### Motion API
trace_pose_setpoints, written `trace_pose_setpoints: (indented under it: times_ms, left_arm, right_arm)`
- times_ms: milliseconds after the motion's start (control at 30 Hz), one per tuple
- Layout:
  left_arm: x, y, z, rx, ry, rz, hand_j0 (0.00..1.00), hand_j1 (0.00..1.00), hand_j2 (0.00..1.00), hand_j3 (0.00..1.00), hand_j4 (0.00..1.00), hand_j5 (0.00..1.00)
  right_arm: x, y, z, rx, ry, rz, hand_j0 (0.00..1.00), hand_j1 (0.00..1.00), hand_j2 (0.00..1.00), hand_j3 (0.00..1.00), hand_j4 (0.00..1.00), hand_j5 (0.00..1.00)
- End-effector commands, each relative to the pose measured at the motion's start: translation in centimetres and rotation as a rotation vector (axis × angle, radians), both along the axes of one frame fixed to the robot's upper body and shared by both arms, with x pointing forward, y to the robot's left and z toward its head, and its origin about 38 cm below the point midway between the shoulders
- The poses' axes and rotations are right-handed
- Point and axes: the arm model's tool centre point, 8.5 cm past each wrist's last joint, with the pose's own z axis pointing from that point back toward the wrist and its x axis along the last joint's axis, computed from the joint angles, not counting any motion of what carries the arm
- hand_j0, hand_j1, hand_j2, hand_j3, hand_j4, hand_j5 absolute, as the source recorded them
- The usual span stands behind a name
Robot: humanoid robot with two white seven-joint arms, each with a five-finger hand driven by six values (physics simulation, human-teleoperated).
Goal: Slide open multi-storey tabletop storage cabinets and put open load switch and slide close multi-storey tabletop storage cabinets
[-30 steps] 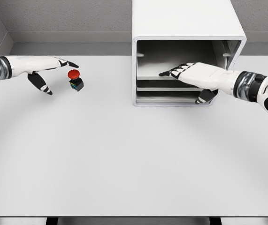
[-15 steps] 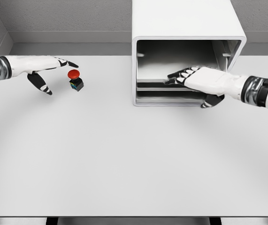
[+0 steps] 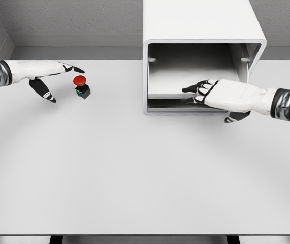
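One drawer (image 3: 172, 94) to pull: right hand (image 3: 221, 95) hooks fingers on drawer front in cabinet (image 3: 200, 25). Pull straight out, slow. Left hand (image 3: 45, 76) loose, holds nothing, beside red switch (image 3: 81, 86) on desk (image 3: 134, 173).

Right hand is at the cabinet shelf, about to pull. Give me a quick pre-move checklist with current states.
1. right hand on the drawer front edge: ok, fingers curled at it.
2. Grip actually secure: cannot tell.
3. Table in front of the cabinet free for the drawer: ok.
4. load switch upright, away from the cabinet: ok.
5. left hand open beside the switch, not holding it: ok.
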Motion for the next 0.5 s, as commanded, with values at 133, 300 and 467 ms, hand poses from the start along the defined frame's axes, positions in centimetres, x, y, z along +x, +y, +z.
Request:
trace_pose_setpoints:
  times_ms: [133, 300, 467]
  left_arm:
    - [0.0, 0.0, 0.0, -0.008, 0.0, 0.003, 1.0, 1.0, 1.0, 1.0, 1.0, 1.0]
    - [0.0, 0.0, 0.0, -0.008, 0.0, 0.003, 1.0, 1.0, 1.0, 1.0, 1.0, 1.0]
    - [0.0, 0.0, 0.0, -0.008, 0.0, 0.003, 1.0, 1.0, 1.0, 1.0, 1.0, 1.0]
  right_arm:
    - [-1.4, 0.3, 0.7, 0.048, 0.008, 0.132, 1.0, 1.0, 1.0, 1.0, 1.0, 1.0]
    - [-2.4, -1.3, 1.5, 0.102, 0.009, 0.164, 1.0, 1.0, 1.0, 1.0, 1.0, 1.0]
    - [-2.4, -1.4, 1.4, 0.102, 0.013, 0.162, 1.0, 1.0, 1.0, 1.0, 1.0, 1.0]
